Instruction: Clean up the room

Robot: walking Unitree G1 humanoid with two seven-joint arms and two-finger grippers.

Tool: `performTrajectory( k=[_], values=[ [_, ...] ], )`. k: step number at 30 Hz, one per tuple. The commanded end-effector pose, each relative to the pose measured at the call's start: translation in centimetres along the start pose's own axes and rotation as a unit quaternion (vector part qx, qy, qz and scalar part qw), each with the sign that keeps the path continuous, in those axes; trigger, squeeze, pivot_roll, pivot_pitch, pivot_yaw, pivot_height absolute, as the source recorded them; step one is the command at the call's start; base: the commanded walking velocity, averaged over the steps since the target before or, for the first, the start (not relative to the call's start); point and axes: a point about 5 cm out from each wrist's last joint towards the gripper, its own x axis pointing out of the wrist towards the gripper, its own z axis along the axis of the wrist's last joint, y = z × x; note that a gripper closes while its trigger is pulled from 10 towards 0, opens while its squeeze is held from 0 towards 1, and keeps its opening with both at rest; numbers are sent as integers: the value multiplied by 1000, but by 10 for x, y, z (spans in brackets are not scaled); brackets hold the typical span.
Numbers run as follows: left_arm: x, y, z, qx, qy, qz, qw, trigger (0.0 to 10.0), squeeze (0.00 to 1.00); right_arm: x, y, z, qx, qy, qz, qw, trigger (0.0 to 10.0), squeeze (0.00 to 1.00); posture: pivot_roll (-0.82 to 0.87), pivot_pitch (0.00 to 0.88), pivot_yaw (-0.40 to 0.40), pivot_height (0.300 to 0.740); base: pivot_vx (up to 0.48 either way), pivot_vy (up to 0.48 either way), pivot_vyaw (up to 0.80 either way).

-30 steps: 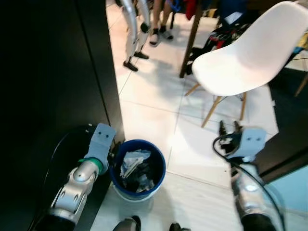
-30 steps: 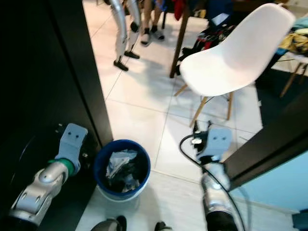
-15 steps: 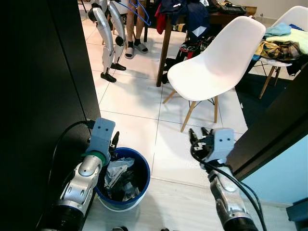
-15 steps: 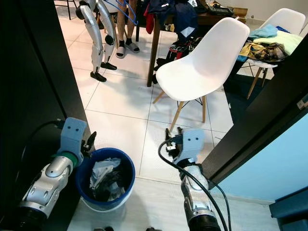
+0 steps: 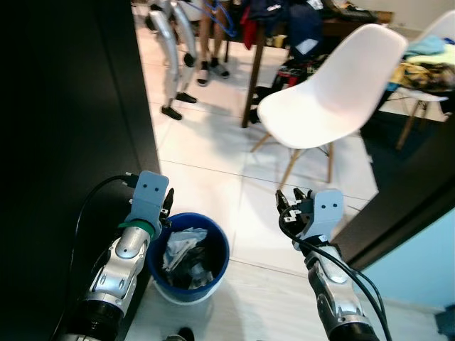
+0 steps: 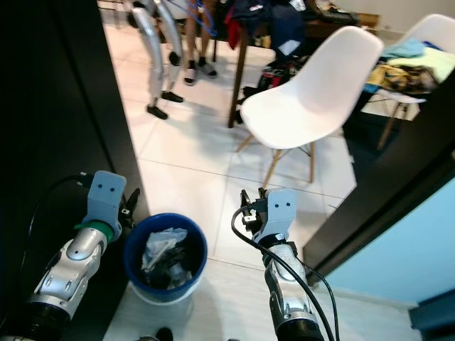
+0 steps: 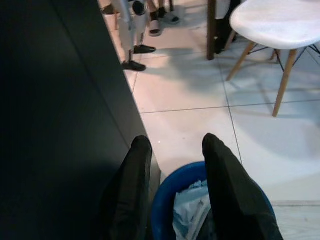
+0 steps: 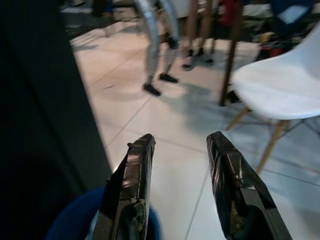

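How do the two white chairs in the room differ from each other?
The near white chair has a bare seat and stands by the wooden table; the far white chair is heaped with clothes and stands farther back on the right. Both have white shell seats and wooden legs.

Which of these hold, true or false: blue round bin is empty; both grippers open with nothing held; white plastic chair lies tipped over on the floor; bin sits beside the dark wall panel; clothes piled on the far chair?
1. The blue round bin is empty. False: it holds crumpled pale and dark rubbish.
2. The left gripper and the right gripper are open and hold nothing. True.
3. The white plastic chair with wooden legs lies tipped over. False: it stands upright on the white tiled floor.
4. The bin stands on the floor right beside the dark wall panel. True.
5. Clothes are piled on the second white chair farther back. True.
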Motion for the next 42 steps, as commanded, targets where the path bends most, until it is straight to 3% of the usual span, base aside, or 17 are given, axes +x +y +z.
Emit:
performTrajectory(
  k=[1, 31, 42],
  values=[
    [-1, -3, -3, 7, 3, -5, 1000, 10000, 0, -4, -3, -3, 1, 10, -4, 1000, 10000, 0, 71, 41, -12, 740, -356, 0, 0],
    [-1, -4, -6, 15, 5, -14, 1000, 10000, 0, -9, -3, -13, 5, 36, -16, 999, 10000, 0, 71, 53, -2, 740, -358, 0, 0],
    [-5, -8, -29, -9, 73, -40, 996, 10000, 0, -11, -8, -20, 17, 54, -32, 998, 10000, 0, 71, 54, -1, 740, -26, 0, -677]
  ],
)
